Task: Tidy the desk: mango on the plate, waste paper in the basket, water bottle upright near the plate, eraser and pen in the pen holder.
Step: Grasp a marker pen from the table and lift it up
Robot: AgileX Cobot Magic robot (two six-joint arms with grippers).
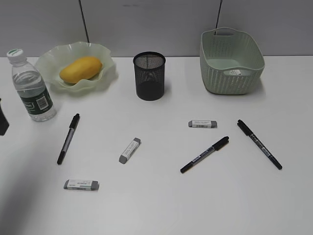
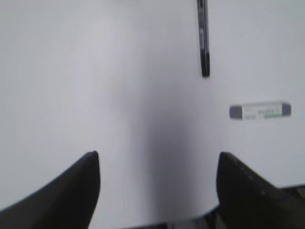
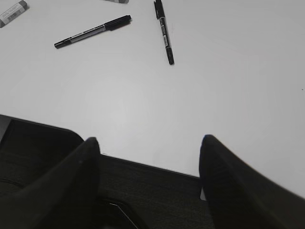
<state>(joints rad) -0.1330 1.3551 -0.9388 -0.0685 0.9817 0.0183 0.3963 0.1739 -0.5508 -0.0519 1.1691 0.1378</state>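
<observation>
The yellow mango (image 1: 80, 68) lies on the wavy-rimmed green plate (image 1: 49, 58) at the back left. The water bottle (image 1: 32, 88) stands upright beside the plate. The black mesh pen holder (image 1: 149, 76) stands at the back middle. The waste paper (image 1: 235, 72) lies inside the green basket (image 1: 231, 54). Three pens (image 1: 68, 138) (image 1: 204, 154) (image 1: 259, 144) and three erasers (image 1: 130, 150) (image 1: 81, 184) (image 1: 203, 124) lie on the desk (image 1: 156, 205). My left gripper (image 2: 157, 160) is open and empty, with a pen (image 2: 205, 38) and an eraser (image 2: 259, 110) ahead of it. My right gripper (image 3: 148, 143) is open and empty over the desk's front edge.
Two pens (image 3: 93, 31) (image 3: 164, 31) and two erasers (image 3: 13, 13) show far ahead in the right wrist view. A dark part of my left arm (image 1: 2, 122) shows at the left edge, next to the bottle. A grey partition wall stands behind the desk.
</observation>
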